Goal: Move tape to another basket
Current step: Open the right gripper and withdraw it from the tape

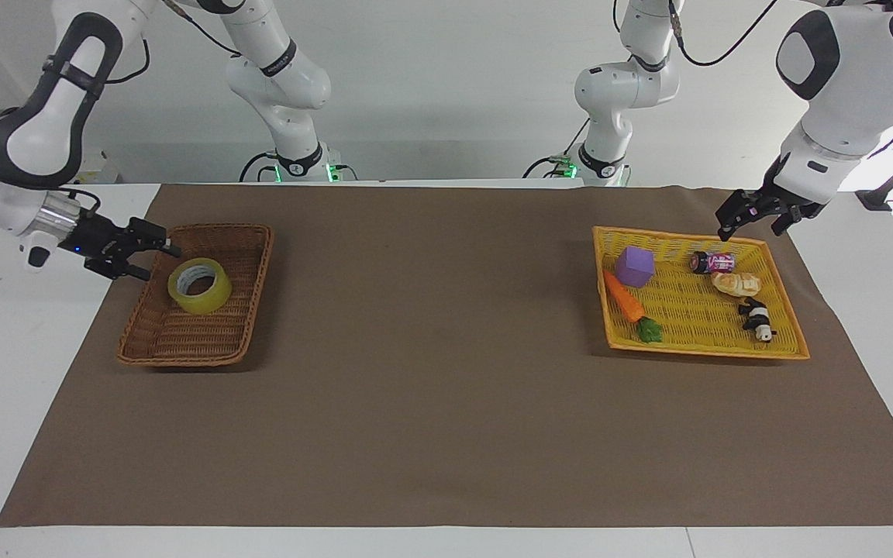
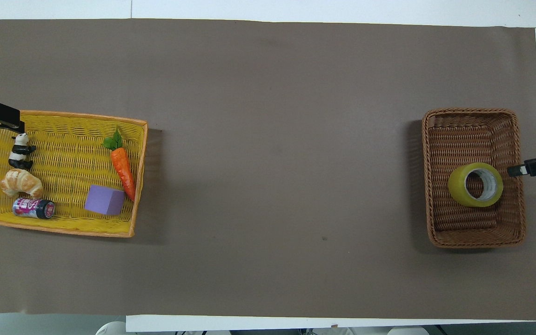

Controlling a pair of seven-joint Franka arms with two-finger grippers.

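The tape point(image 1: 200, 285) point(image 2: 476, 184), a yellow roll with a pale core, lies in the brown wicker basket point(image 1: 183, 358) point(image 2: 472, 239) with its hole facing up. My right gripper point(image 1: 160, 261) point(image 2: 521, 170) hangs open over the basket's rim on the side toward the right arm's end of the table. It is apart from the roll and holds nothing. My left gripper point(image 1: 749, 230) hovers open and empty over a corner of the yellow tray point(image 1: 694, 349) point(image 2: 63, 230). Only one of the left gripper's fingers point(image 2: 3, 118) shows in the overhead view.
The yellow tray holds a purple block point(image 1: 635, 266), a carrot point(image 1: 625, 298), a small can point(image 1: 712, 261), a croissant point(image 1: 735, 283) and a panda figure point(image 1: 756, 318). A brown mat point(image 1: 446, 387) covers the table between the two containers.
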